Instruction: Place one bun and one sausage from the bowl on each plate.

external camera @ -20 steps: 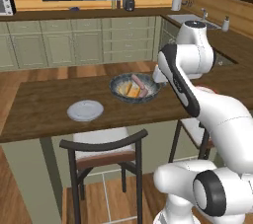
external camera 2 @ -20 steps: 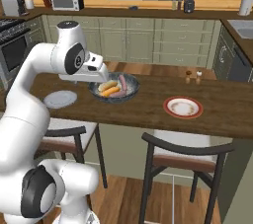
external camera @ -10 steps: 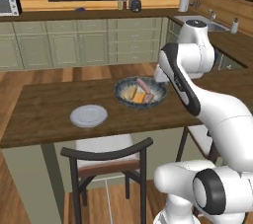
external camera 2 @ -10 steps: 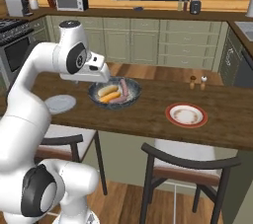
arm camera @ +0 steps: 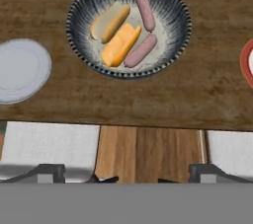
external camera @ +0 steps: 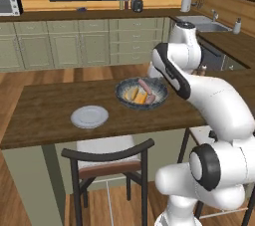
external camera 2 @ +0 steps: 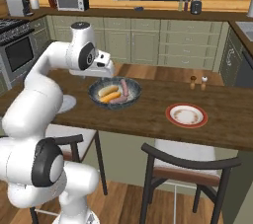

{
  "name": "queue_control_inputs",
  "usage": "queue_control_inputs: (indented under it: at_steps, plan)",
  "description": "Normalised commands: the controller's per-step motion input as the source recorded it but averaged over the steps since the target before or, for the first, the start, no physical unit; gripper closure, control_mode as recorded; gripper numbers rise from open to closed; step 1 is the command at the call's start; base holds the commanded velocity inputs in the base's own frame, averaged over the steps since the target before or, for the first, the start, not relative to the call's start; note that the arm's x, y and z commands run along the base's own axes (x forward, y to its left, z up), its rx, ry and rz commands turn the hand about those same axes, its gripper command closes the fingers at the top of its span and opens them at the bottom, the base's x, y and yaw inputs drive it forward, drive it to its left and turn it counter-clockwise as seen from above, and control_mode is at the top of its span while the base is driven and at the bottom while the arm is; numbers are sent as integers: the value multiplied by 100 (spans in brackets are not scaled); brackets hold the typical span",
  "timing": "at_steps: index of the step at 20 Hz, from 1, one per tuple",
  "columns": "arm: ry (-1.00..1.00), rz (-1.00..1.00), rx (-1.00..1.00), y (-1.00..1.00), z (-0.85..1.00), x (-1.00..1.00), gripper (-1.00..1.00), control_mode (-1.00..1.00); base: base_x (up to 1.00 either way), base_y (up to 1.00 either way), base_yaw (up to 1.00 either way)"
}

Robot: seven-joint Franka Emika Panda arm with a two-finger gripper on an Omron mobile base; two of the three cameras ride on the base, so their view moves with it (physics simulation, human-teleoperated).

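The speckled bowl stands on the wooden table and holds both buns and both sausages. It is also seen from the base cameras as the bowl. To its left lies the bare light grey plate, to its right the bare red-rimmed plate. My gripper hangs open well above the table's near edge, on the near side of the bowl, with nothing between its fingers.
Two dark chairs with pale cushions stand against the table's near side. Salt and pepper shakers sit beyond the red-rimmed plate. Kitchen counters and cabinets line the far wall.
The whole scene shifted slightly down in both base views a second ago, so the camera moved; since half a second ago my arm has clearly moved. Bowl and plates look unchanged.
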Motion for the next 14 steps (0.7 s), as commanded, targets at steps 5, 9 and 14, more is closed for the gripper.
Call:
queue_control_inputs:
  at_steps: [5,9,14]
  plan:
    - [23,0,17,44,-49,100,-100,-100,0,0,0]
    - [21,0,17,0,-42,100,-100,-100,0,0,0]
    - [7,0,1,0,-63,100,-100,-100,0,0,0]
